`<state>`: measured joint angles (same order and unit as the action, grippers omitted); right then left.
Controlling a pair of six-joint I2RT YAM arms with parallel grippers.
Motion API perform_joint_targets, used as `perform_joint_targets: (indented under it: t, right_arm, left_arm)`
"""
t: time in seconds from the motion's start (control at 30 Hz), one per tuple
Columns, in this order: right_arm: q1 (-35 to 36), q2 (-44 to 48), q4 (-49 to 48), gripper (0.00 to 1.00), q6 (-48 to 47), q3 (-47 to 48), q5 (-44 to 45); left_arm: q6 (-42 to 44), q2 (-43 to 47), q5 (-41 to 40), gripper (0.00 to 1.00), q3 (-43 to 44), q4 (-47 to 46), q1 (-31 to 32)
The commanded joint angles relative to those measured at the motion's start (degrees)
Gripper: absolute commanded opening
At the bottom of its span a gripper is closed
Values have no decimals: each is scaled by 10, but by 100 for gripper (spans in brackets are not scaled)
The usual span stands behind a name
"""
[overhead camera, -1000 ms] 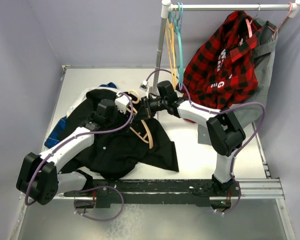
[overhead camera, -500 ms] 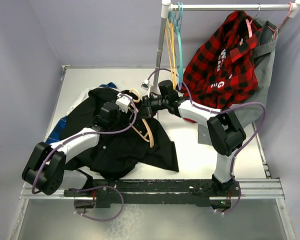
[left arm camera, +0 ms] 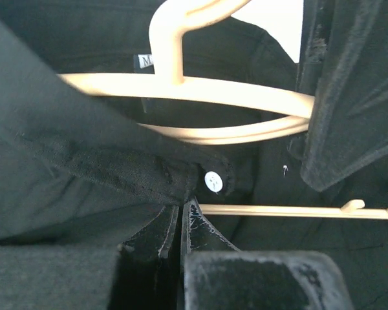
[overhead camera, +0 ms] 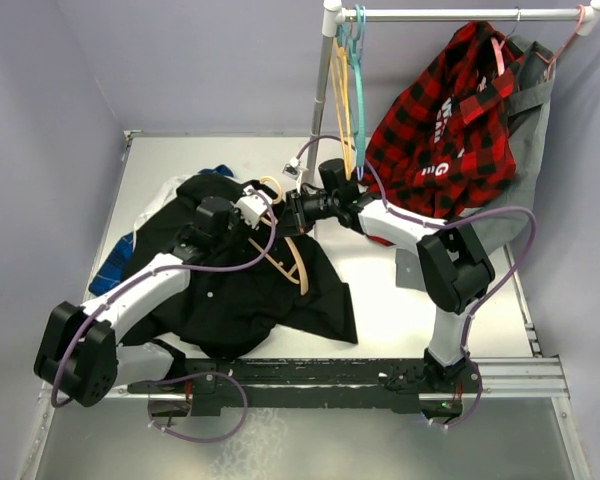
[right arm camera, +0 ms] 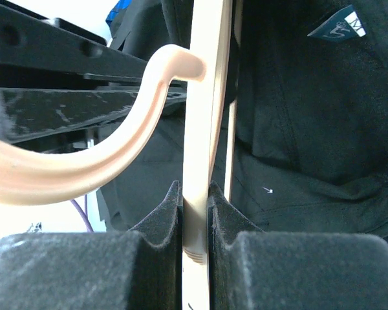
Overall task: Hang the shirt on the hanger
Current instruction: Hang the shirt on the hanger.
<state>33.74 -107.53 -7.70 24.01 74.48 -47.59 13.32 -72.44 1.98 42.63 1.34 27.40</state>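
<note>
Shirt (left arm camera: pixel 84 152) newly pinched, left gripper (left arm camera: pixel 181 212) (earlier agape)

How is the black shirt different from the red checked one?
The black shirt is plain; the red shirt is checked, with white letters. The black shirt lies crumpled on the table; the red shirt hangs from the rail. The right gripper holds a tan hanger against the black shirt; no gripper touches the red shirt. Both are shirts.
</note>
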Motion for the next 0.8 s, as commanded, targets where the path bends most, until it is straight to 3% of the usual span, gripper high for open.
perform_joint_targets:
  t: [0.0,0.47,0.77]
  right_arm:
    - [-1,7,2,0,-29,45,-31]
    - [-1,-56,100,0,-57,157,-29]
    - [0,-61,138,0,-65,148,-41]
  left_arm:
    - [51,41,2,0,39,59,-12]
    - [114,106,-2,0,23,105,-99]
    - [163,138,-28,0,72,136,-163]
